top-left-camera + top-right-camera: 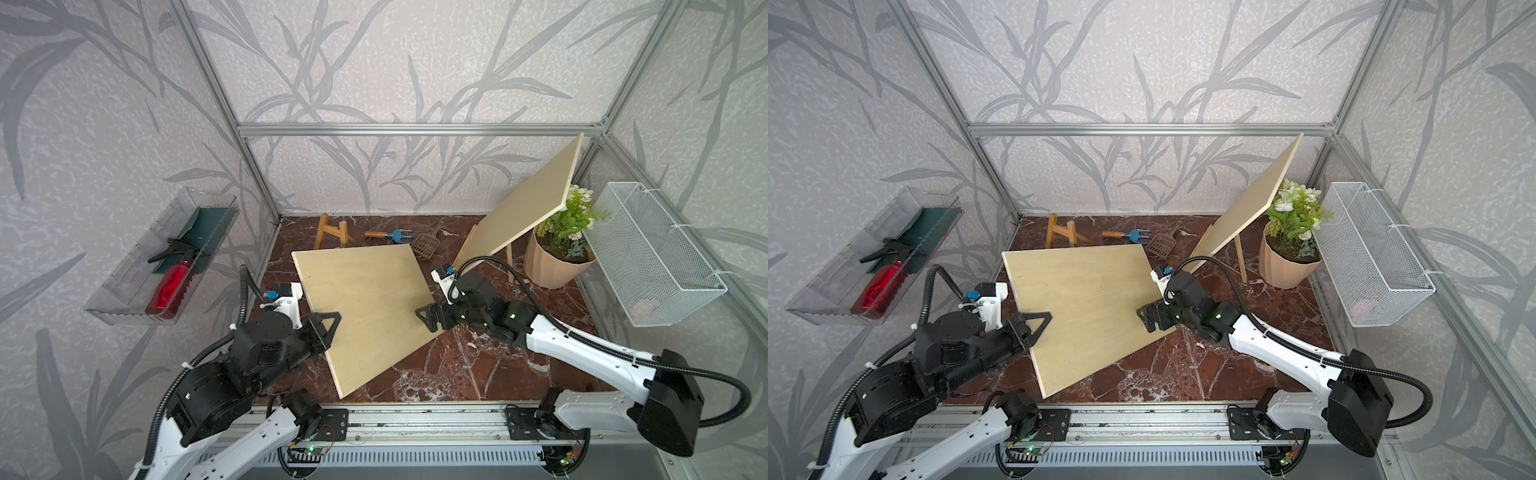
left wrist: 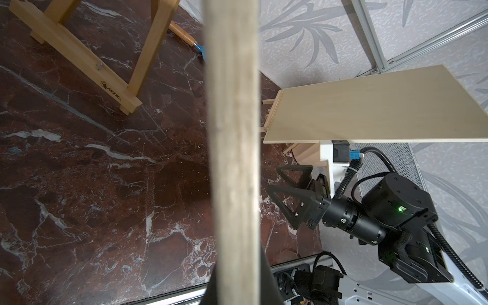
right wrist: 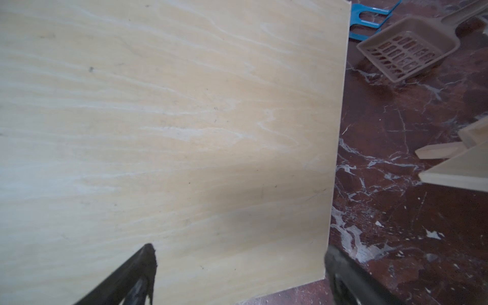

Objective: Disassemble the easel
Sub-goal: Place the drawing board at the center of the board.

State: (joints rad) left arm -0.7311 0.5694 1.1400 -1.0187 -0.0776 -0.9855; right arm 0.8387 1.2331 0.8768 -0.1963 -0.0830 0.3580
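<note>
Way off to the left of the board (image 1: 370, 299) there's a clear tray (image 1: 124, 299) on the wall with a red bottle (image 1: 170, 286) in it. The left gripper (image 1: 332, 323) has its jaws pinched tight on the board's left edge, one finger lying on top. The board is the big pale sheet over the middle of the bench (image 1: 478, 365); can't tell if any corner rests on it.

The brown easel (image 1: 332, 235) stands just behind the board's back edge, apart from both sets of jaws; its feet are cut off by the board in both top views. A blue hand fork (image 1: 399, 235) and a brown scoop (image 1: 424, 245) lie behind that same edge, further right.

The right gripper (image 1: 427, 320) sits at the board's right corner with its jaws spread wide, one finger over the face and the other off the edge. Just right of the board a second board (image 1: 523, 208) leans on a pale easel (image 1: 509, 262), crowding that arm; beyond it are a plant pot (image 1: 548, 266) and a wire basket (image 1: 656, 257).
</note>
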